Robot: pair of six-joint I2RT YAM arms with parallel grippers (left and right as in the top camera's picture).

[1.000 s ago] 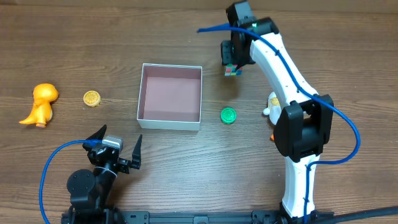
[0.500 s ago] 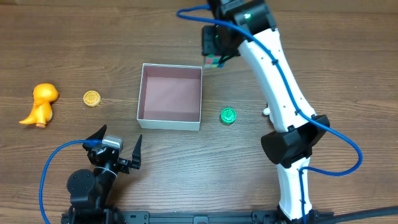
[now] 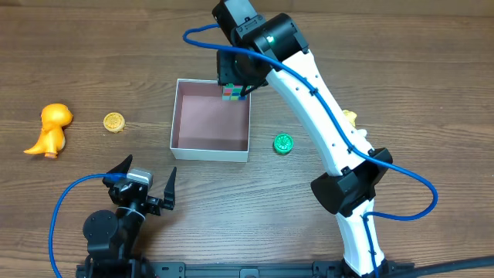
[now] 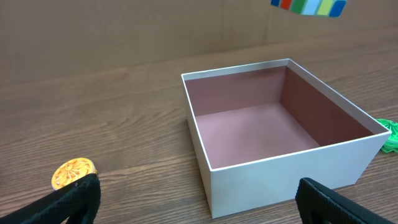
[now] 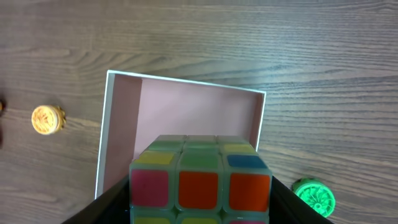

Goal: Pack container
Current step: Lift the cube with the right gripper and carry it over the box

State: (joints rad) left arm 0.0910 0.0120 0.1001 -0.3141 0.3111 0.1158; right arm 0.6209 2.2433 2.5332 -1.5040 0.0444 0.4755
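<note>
Moved left from beside container's right side: right hand (image 3: 234,77), now above far right corner of container (image 3: 208,127), clenched on cube (image 5: 200,180), fingers against two opposite sides. Cube hanging in the air over the corner, clear of white walls and pink floor. Container sitting square on tabletop (image 3: 93,46), about center. Green disc (image 3: 283,143) just right of container's near right corner, apart from it. Yellow coin (image 3: 114,122) left of container, orange dino (image 3: 50,130) further left. Left hand (image 3: 145,177) low near front edge, below container's near left corner, released, fingers spread wide, same place as before.
</note>
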